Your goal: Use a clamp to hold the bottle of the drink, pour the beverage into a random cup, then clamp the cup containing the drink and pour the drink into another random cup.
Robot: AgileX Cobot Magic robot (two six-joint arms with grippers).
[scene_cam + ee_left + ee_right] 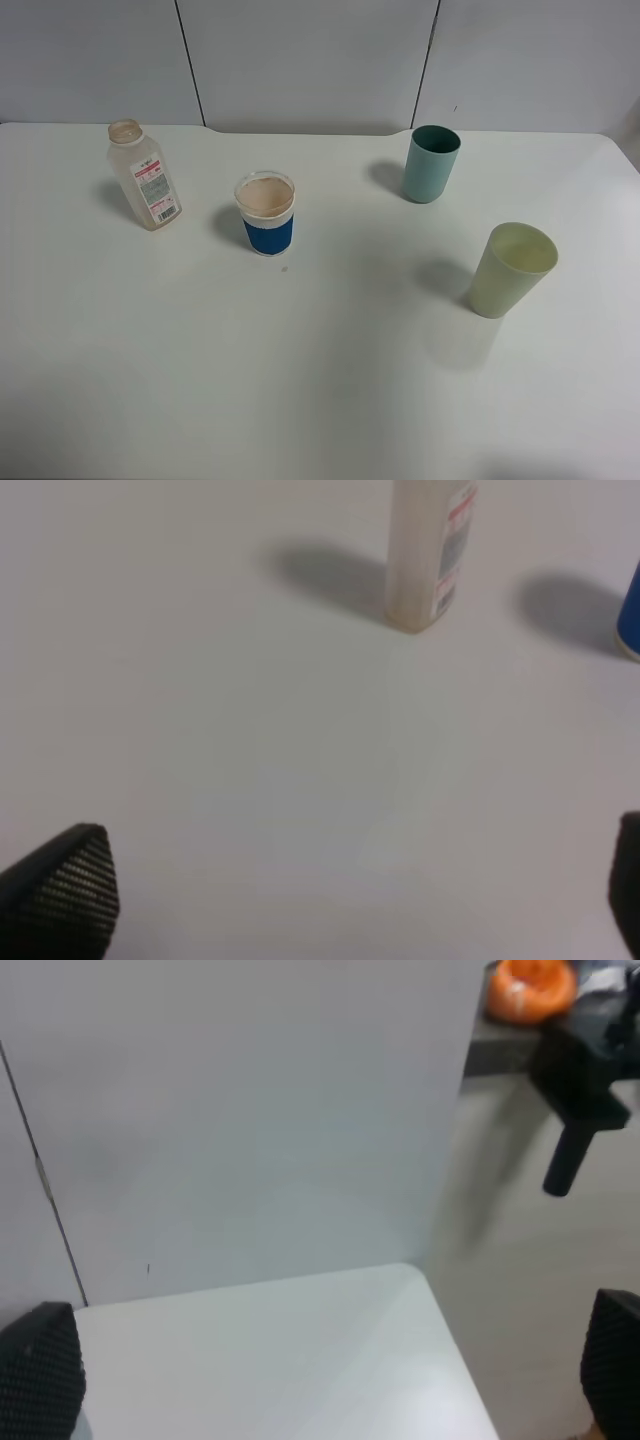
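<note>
An uncapped, translucent bottle (pixel 145 176) with a red-and-white label stands at the back left of the white table (pixel 320 380). To its right is a clear cup with a blue band (pixel 267 213), holding light brown drink. A teal cup (pixel 430 163) stands at the back right, and a pale green cup (pixel 510 268) sits nearer on the right. Neither gripper shows in the high view. My left gripper (pixel 345 890) is open and empty, some way short of the bottle (pixel 425 555), with the blue cup's edge (pixel 630 620) beside it. My right gripper (pixel 328 1365) is open and empty, facing the table's far corner.
Grey wall panels (pixel 310 60) close off the back of the table. In the right wrist view the table corner (pixel 400 1290) ends beside bare floor, with a black stand (pixel 580 1090) and an orange object (pixel 530 988) beyond.
</note>
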